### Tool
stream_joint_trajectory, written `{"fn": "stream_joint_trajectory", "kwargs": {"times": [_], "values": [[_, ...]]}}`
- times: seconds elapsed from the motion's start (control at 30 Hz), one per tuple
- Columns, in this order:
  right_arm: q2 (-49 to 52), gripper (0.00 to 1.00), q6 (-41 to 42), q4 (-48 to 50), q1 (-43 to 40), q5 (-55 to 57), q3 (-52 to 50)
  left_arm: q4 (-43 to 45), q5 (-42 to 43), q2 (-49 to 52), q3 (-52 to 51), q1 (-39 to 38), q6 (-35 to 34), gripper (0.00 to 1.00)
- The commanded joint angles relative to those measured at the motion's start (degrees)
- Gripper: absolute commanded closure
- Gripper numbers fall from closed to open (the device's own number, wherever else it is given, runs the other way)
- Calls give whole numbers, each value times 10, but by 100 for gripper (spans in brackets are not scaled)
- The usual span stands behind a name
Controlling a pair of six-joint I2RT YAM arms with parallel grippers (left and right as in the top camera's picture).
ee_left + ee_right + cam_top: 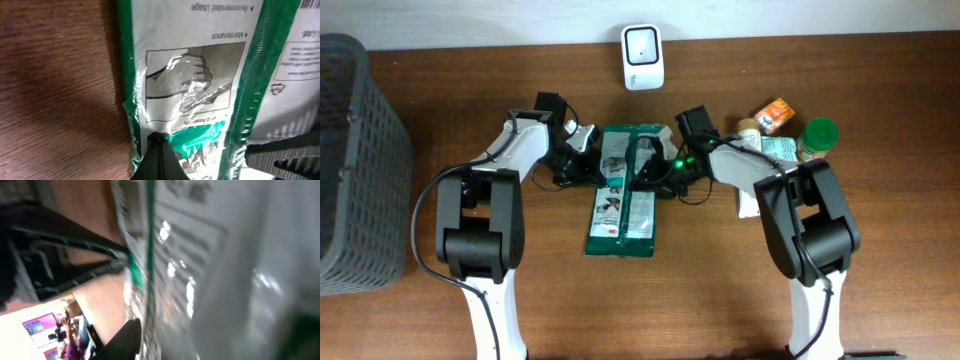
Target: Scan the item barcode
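Overhead: I am seeing the green-and-white packet (pixel 623 200) lying flat on the table (pixel 720 300), just below the white scanner (pixel 643 57).
Left gripper (pixel 582 148): it is sitting fully closed, seemingly resting on the packet just inside its left edge.
Right gripper (pixel 668 166): it is crowding the packet's middle seam; I cannot tell how wide it is standing.
Risk: I am expecting the slick film to be slipping or crumpling in a 2-sided lift, hiding the barcode.

Green-white packet (pixel 200 75): glossy crinkled plastic film; table (pixel 55 90): brown wood grain, matt; basket (pixel 355 160): grey plastic mesh.
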Motion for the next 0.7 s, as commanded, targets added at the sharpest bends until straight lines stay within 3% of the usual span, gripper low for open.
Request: {"fn": "stream_joint_trajectory", "kwargs": {"times": [0.0,0.07,0.2,0.27,0.3,0.33,0.4,0.47,0.6,0.67], "values": [[7,77,34,46,16,-2,2,3,-48,51,-17,-6,-4,100],[7,95,34,49,18,-2,2,3,-48,51,-17,-6,-4,100],[-43,96,-33,16,2,-3,2,5,-49,51,-17,-2,-3,80],[-88,96,-109,-18,-4,-3,2,5,-48,51,-17,7,-3,77],[-123,96,-189,-57,-9,-2,2,5,-48,51,-17,12,-3,77],[-156,96,-255,-91,-12,1,2,5,-48,51,-17,17,-3,82],[-191,96,-292,-120,-20,18,2,5,-48,51,-17,23,-4,85],[-229,96,-285,-137,-39,78,2,4,-43,51,-17,31,-3,96],[-188,96,-233,-139,-40,82,2,5,-42,51,-17,31,-3,100],[-165,90,-167,-148,-45,116,2,5,-42,51,-17,31,-3,100]]}}
